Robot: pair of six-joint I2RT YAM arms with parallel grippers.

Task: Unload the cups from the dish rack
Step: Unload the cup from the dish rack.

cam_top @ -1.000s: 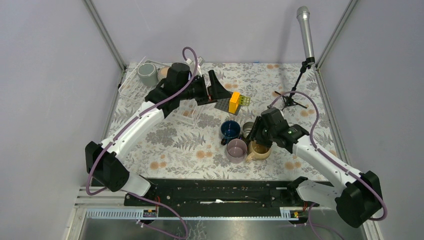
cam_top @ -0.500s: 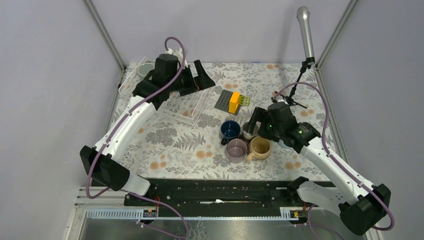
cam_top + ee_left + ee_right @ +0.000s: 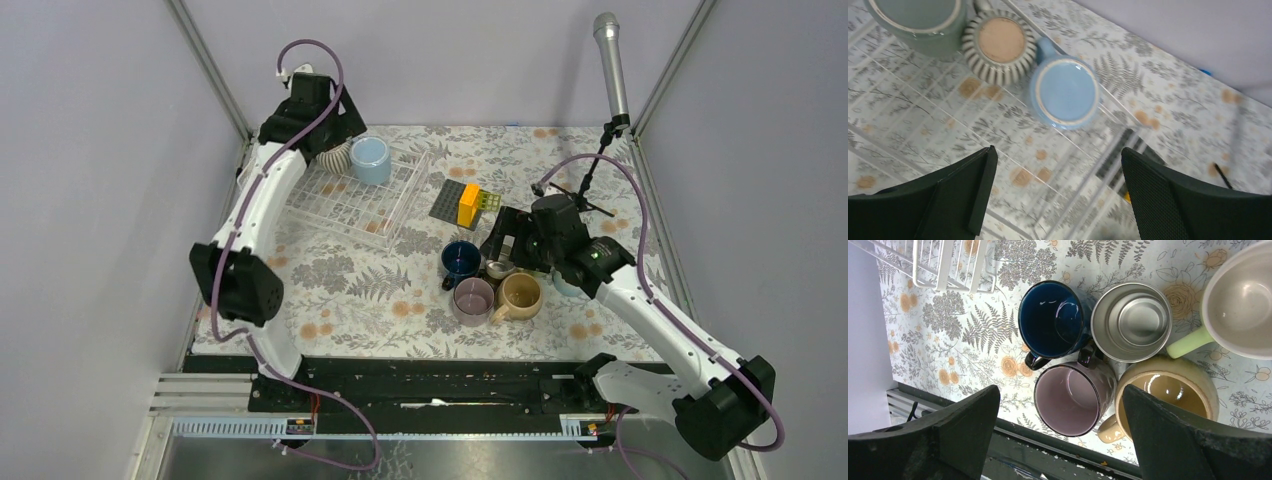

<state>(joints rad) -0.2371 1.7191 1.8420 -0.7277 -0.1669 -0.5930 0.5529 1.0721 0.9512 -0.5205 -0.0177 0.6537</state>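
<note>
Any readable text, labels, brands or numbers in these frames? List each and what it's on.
No readable text anywhere.
Navy cup: plain glaze, no print.
Light blue cup in the dish rack: plain, no print.
Small tags at the near edge of the top view: too small to read.

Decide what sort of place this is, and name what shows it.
Probably a robotics lab cell staged as a kitchen: bare walls with metal frame posts, a stand-mounted microphone, and a dish rack on a flowered tablecloth.
</note>
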